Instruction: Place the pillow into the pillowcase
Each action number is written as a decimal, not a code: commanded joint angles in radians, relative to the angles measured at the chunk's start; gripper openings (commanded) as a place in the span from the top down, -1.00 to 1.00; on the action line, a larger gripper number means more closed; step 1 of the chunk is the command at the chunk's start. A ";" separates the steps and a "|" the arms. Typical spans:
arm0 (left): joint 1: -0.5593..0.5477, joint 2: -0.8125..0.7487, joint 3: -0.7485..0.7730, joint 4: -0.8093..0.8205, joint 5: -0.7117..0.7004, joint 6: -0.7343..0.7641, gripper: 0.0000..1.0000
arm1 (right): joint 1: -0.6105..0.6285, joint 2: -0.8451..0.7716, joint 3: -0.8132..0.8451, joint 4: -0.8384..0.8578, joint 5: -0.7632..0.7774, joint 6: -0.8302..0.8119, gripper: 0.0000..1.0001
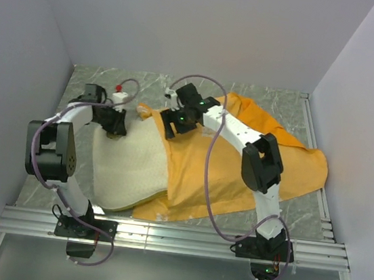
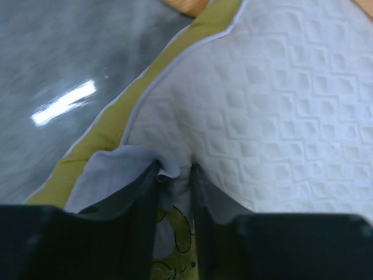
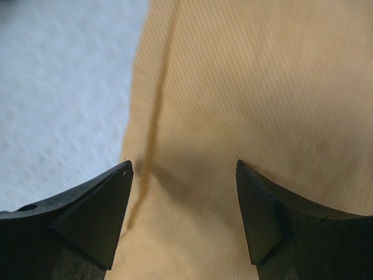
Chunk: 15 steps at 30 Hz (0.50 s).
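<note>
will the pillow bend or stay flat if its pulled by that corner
Probably bends: the pillow curves along its near edge, and its cover bunches where the left pincer pinches the corner. Likely light for its size, being quilted padding. It may drag against the pillowcase covering its right part.

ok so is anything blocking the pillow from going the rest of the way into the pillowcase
Nothing visible does. One end of the pillow sits inside the mouth of the pillowcase, the rest sticks out. The right claw hangs open over the case's edge; the left claw pinches the pillow's far corner.
</note>
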State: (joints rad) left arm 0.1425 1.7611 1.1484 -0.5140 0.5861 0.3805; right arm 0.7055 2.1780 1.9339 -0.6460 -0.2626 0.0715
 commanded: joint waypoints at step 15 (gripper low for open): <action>-0.553 -0.120 -0.199 -0.032 0.224 -0.072 0.70 | -0.281 -0.040 -0.124 -0.211 -0.001 -0.078 -0.47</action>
State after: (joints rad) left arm -0.3489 1.6573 1.0084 -0.4892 0.6830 0.3408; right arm 0.3878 2.0602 1.6955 -0.8783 -0.1837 0.0029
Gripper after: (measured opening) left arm 0.151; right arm 0.740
